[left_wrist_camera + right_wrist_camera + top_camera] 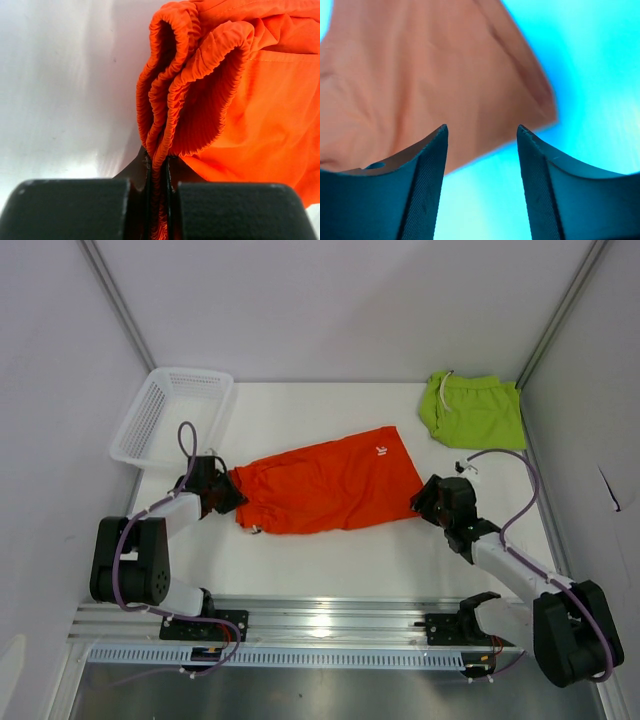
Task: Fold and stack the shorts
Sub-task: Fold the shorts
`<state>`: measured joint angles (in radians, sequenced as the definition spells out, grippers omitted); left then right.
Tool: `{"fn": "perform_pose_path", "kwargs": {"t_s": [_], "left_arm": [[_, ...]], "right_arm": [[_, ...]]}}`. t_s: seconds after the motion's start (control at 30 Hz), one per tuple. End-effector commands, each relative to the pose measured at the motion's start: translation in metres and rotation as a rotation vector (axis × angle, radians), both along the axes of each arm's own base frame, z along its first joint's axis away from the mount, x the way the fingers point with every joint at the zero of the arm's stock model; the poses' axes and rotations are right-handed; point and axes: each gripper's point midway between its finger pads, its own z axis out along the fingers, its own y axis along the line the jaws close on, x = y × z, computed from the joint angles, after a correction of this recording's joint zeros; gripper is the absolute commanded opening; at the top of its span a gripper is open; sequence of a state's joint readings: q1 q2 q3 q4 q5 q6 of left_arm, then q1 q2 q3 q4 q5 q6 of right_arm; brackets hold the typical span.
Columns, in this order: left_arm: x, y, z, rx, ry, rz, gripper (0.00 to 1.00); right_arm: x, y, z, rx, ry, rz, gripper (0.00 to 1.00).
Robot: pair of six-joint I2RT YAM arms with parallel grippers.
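The orange shorts [330,483] lie spread across the middle of the white table, waistband to the left, a small white logo near the right hem. My left gripper [226,495] is shut on the gathered elastic waistband [170,100], which bunches up between its fingers [145,200]. My right gripper [422,502] stands open just off the right hem; the hem corner [470,90] lies beyond its fingertips [440,137] with nothing between them. The lime green shorts [472,410] lie folded at the back right, white drawstring showing.
A white mesh basket [170,415] stands at the back left corner of the table. Grey walls close in on both sides. A metal rail [330,625] runs along the near edge between the arm bases.
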<state>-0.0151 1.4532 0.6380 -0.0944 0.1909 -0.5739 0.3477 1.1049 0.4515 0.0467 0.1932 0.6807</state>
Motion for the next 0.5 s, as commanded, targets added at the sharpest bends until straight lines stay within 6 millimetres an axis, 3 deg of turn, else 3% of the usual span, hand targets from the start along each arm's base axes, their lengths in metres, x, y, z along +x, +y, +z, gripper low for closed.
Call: {"fn": "perform_pose_path", "kwargs": {"t_s": [0.0,0.1,0.3,0.4,0.43,0.47], "left_arm": [[0.007,0.023,-0.002,0.108,-0.001,0.041,0.00],[0.006,0.024,-0.001,0.110,-0.004,0.043,0.00],[0.004,0.024,-0.002,0.115,-0.003,0.043,0.00],[0.005,0.025,-0.001,0.117,-0.004,0.043,0.00],[0.004,0.025,-0.002,0.117,-0.003,0.043,0.00],[0.004,0.025,-0.002,0.118,-0.001,0.043,0.00]], "right_arm": [[-0.016,-0.006,-0.005,0.005,0.099,0.008,0.60],[-0.018,-0.011,-0.013,0.018,0.131,-0.014,0.61],[-0.003,-0.011,-0.024,0.078,0.141,-0.020,0.62],[0.010,-0.009,-0.022,0.112,0.114,-0.035,0.71],[0.014,-0.008,-0.021,0.120,0.109,-0.043,0.82],[0.014,-0.008,-0.030,0.134,0.138,-0.062,0.87]]}}
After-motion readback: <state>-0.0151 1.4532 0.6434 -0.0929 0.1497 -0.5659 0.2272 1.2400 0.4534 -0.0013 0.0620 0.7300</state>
